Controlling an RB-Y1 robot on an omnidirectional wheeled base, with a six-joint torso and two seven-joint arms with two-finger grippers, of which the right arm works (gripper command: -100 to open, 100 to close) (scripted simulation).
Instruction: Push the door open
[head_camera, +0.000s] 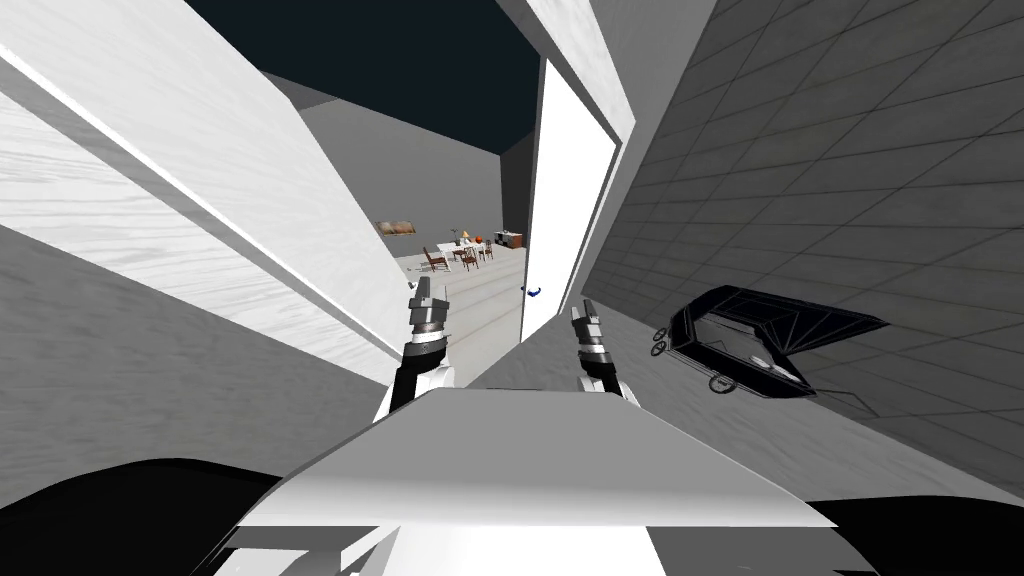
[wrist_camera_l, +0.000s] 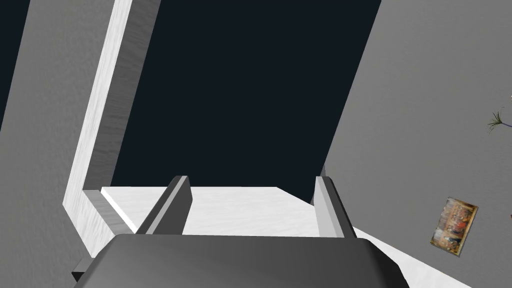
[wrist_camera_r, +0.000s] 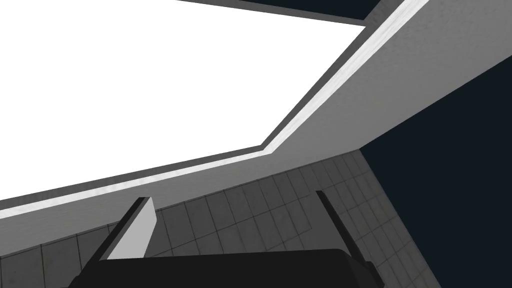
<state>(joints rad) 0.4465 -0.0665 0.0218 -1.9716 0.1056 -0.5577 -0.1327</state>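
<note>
Standing tall just ahead of your right gripper (head_camera: 586, 316), the white door (head_camera: 565, 220) angles into the far room. Both it and your left gripper (head_camera: 424, 288) are spread, empty. A black stroller stands by the tiled wall (head_camera: 850, 180) to the right.

The door (wrist_camera_r: 150, 75) is cut off at the view's edges beyond the right gripper's (wrist_camera_r: 231, 197) jaws. Its blue handle (head_camera: 533, 291), ahead between both jaws, is too small to read. Far past the left gripper's (head_camera: 424, 288) jaws, the table (head_camera: 455, 247) and chairs (head_camera: 436, 260) are too small for detail. The painting (wrist_camera_l: 453, 226), off to one side of those jaws, is blurred.
</note>
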